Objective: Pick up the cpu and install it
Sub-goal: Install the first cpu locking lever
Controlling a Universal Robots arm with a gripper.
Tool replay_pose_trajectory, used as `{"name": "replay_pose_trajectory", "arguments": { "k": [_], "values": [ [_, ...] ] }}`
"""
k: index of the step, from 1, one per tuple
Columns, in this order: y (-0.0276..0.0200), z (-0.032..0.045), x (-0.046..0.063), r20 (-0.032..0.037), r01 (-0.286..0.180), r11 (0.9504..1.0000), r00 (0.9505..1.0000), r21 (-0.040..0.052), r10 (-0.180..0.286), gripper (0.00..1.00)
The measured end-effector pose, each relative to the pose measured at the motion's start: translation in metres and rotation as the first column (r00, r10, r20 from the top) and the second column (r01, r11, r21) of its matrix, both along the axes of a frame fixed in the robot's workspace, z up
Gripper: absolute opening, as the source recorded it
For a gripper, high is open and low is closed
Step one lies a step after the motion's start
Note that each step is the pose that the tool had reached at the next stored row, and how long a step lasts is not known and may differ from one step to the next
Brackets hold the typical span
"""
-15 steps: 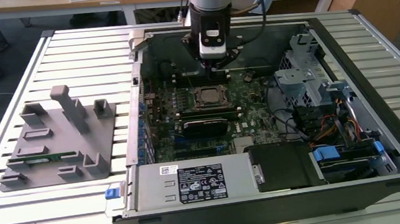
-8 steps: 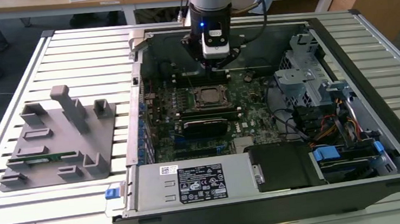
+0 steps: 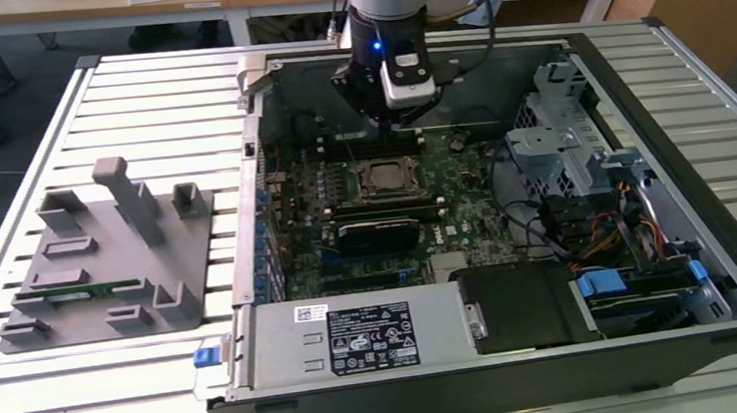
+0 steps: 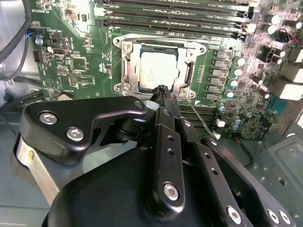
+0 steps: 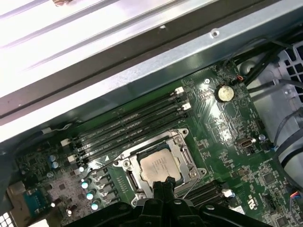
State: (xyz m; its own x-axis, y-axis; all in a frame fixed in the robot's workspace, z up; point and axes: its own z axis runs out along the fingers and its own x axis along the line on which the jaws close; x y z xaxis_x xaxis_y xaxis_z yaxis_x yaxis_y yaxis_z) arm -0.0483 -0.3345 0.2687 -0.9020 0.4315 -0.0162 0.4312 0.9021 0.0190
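The cpu, a silver square chip with a thin dark green rim, lies flat inside the open metal-framed socket on the green motherboard. In the first wrist view the cpu sits in the same socket, and in the exterior view the cpu is in the middle of the board. My gripper hangs just above the chip's near edge, its black fingers pressed together with nothing between them. From the exterior view the gripper is above the board, a little behind the socket.
The open computer case lies on a slatted table. Memory slots run beside the socket. A grey fixture on the exterior view's left holds a green memory stick. Drive cage and cables fill the case's right.
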Motion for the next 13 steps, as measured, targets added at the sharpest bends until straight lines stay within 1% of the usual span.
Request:
{"name": "replay_pose_trajectory", "arguments": {
  "k": [3, 7, 9, 10, 13],
  "values": [
    [-0.0001, 0.0006, -0.0001, -0.0002, -0.007, 1.0, 1.0, 0.0001, 0.007, 0.11],
    [0.0, 0.004, 0.0, 0.0001, -0.014, 0.9999, 0.9999, 0.0031, 0.014, 0.11],
    [0.0, 0.0041, -0.0004, 0.0003, -0.019, 0.9998, 0.9998, 0.0034, 0.019, 0.11],
    [0.0, 0.0042, -0.001, 0.0002, -0.026, 0.9996, 0.9997, 0.0033, 0.026, 0.11],
    [0.0, 0.0038, -0.0012, 0.0001, -0.076, 0.9971, 0.9971, 0.0031, 0.076, 0.11]
  ]
}}
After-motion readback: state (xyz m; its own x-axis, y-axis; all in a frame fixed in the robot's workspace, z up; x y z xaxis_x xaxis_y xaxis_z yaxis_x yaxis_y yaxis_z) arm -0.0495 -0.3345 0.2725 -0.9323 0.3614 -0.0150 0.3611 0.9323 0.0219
